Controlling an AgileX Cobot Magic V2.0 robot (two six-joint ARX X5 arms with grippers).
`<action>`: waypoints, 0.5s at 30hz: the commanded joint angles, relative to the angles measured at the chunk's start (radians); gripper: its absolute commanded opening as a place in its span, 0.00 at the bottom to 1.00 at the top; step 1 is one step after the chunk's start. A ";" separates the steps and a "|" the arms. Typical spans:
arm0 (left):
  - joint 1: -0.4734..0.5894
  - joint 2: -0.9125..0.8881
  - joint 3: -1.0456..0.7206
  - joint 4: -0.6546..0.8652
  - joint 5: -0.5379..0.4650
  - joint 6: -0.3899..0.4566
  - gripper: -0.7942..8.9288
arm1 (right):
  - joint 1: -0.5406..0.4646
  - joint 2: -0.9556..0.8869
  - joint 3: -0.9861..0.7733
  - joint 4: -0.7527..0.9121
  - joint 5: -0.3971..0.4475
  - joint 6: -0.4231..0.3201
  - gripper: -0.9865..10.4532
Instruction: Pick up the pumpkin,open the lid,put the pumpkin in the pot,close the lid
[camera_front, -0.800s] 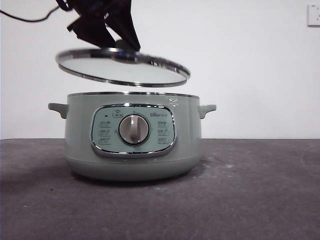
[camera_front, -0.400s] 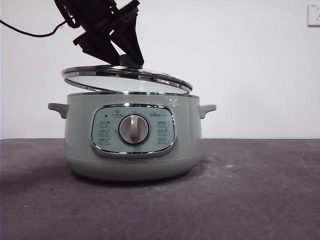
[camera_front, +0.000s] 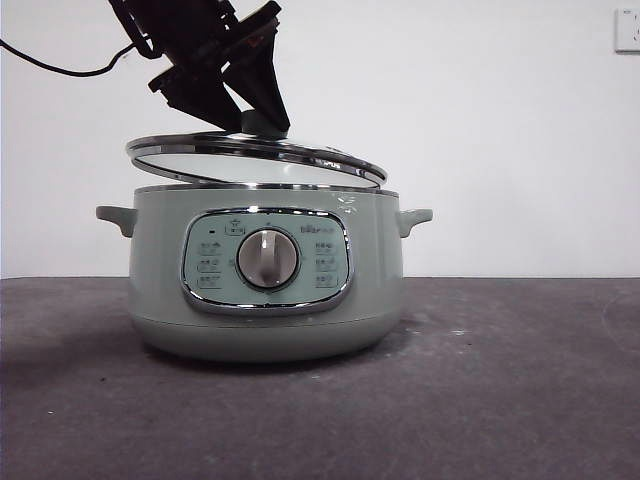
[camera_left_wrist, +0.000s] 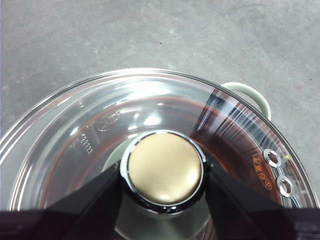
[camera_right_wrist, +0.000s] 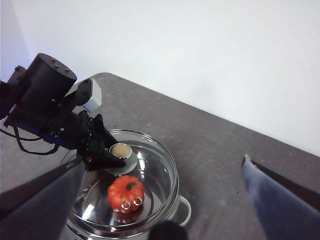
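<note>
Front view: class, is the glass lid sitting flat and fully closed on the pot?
No: the lid is tilted, its side toward the picture's left raised clear of the pot rim, with the left gripper on its knob.

Lab-style test bench: bare grey table (camera_front: 520, 400), plain white wall (camera_front: 500, 120), wall socket (camera_front: 627, 30)

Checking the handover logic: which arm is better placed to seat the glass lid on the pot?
Left. The left pincer is shut on the gold-topped knob of the domed glass lid, tilted over the sage-green pot; the right pincer hangs open above.
</note>
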 joint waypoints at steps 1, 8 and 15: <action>-0.005 0.003 0.020 0.042 0.010 0.013 0.07 | 0.002 0.002 0.000 0.002 0.003 0.010 0.63; -0.016 0.048 0.020 0.035 0.014 0.012 0.07 | 0.002 0.002 0.000 0.001 0.003 0.010 0.63; -0.034 0.058 0.020 0.025 -0.002 0.013 0.07 | 0.002 0.002 0.000 -0.004 0.003 0.010 0.63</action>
